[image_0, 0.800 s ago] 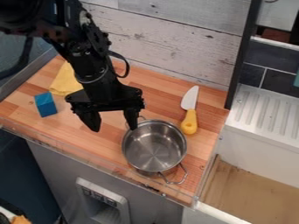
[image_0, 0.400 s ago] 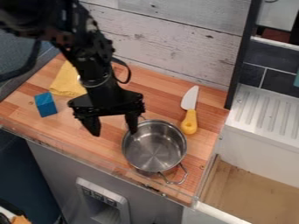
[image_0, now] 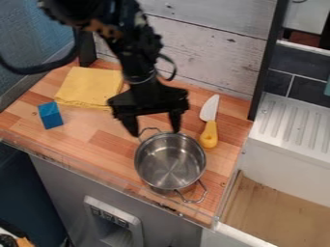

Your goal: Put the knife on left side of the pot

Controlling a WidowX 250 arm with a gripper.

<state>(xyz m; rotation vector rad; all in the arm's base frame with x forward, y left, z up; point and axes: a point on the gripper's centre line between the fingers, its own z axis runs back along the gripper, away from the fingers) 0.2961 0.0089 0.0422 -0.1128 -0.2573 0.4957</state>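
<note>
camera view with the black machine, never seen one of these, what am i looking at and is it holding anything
The machine is a black robot arm, seen by a fixed camera looking down at a slant. At its end hangs a black gripper, its jaws apart with nothing visible between them. On the wooden counter stands a shiny round metal pot; to its right in the picture lies a knife with a yellow handle. Further left are a folded yellow cloth and a small blue block.
</note>
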